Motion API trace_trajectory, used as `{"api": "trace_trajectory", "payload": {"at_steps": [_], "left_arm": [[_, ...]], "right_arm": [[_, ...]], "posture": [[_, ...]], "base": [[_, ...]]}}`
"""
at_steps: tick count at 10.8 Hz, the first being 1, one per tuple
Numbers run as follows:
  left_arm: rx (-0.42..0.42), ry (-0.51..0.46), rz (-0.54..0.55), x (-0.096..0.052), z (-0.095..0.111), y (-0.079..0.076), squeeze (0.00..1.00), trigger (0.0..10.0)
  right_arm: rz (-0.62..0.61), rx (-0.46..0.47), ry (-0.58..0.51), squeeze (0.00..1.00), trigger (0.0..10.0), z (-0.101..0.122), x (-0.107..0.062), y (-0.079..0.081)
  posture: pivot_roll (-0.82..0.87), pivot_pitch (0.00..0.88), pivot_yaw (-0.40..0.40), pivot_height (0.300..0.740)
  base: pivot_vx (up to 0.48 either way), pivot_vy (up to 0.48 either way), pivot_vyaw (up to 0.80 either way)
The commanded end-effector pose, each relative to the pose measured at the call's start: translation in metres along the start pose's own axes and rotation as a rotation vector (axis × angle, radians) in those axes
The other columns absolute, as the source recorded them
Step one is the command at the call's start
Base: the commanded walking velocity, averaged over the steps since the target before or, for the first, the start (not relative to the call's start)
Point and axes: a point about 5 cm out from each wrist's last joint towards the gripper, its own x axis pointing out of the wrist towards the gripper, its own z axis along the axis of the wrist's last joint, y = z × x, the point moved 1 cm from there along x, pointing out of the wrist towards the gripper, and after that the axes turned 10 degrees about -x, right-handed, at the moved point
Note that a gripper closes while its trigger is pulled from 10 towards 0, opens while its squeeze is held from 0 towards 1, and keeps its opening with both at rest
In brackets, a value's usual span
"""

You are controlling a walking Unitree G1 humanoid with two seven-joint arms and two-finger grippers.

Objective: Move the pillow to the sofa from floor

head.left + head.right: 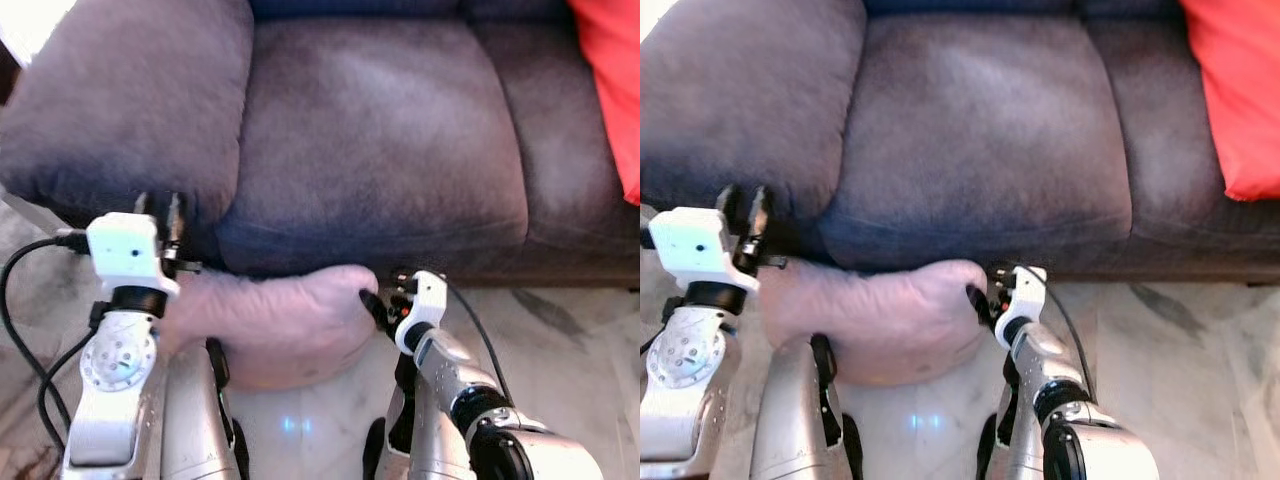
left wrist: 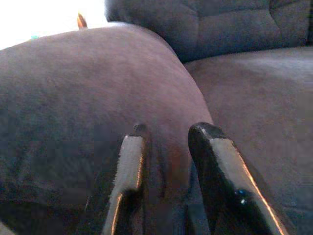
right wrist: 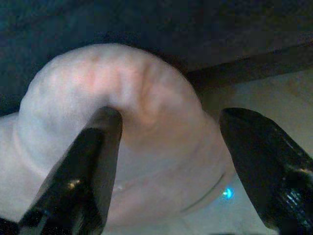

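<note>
While the pillow (image 1: pixel 275 335) lies on the floor (image 1: pixel 560 330) at the lower centre of the frame, pressed against the foot of the sofa (image 1: pixel 380 140), the right pincer (image 1: pixel 385 300) stands wide at its right end, one finger (image 3: pixel 80 181) touching the cloth and the other out over the floor. The pillow looks soft, light and easily dented, its pale cover puckered in folds; a pinch on a bulging corner or a squeeze from both ends would likely serve best, since a shallow grip may slip off loose cloth. The left pincer (image 1: pixel 165 215), at the lower left above the pillow's other end, faces the sofa's arm (image 2: pixel 88 98) with its fingers a narrow gap apart, holding nothing. The seat cushion overhangs just above the pillow, so a lift probably has to come outward before upward. A red cushion (image 1: pixel 610 80) sits at the upper right, well apart from the middle seat.
</note>
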Motion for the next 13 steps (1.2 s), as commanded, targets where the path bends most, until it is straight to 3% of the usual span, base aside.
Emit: {"api": "trace_trajectory", "payload": {"at_steps": [1,7,8,9,13], "left_arm": [[-0.001,0.011,-0.001,-0.004,0.002,-0.001,0.0,10.0],[-0.009,0.02,-0.023,-0.004,0.013,-0.009,0.0,10.0],[-0.016,0.013,-0.025,-0.002,0.015,-0.011,0.0,10.0],[-0.011,0.006,-0.03,0.0,0.018,-0.013,0.0,10.0],[0.0,0.013,-0.046,0.001,0.018,-0.013,0.0,10.0]], "right_arm": [[-0.001,0.028,-0.014,0.0,10.0,-0.001,-0.001,-0.001],[0.148,0.04,-0.045,0.0,10.0,0.006,0.004,0.017],[0.171,-0.019,-0.042,0.0,4.5,0.003,0.004,0.021],[0.21,-0.038,-0.048,0.0,0.0,0.002,0.004,0.026],[0.229,-0.024,-0.058,0.0,0.0,0.004,0.006,0.033]], "posture": [[0.2,0.39,-0.089,0.476],[0.21,0.42,-0.099,0.476],[0.21,0.423,-0.102,0.476],[0.22,0.425,-0.103,0.476],[0.22,0.413,-0.106,0.476]], "base": [[0.0,0.0,0.0],[0.0,0.0,0.0],[0.0,0.0,0.0],[0.0,0.0,0.0],[0.0,0.0,0.0]]}}
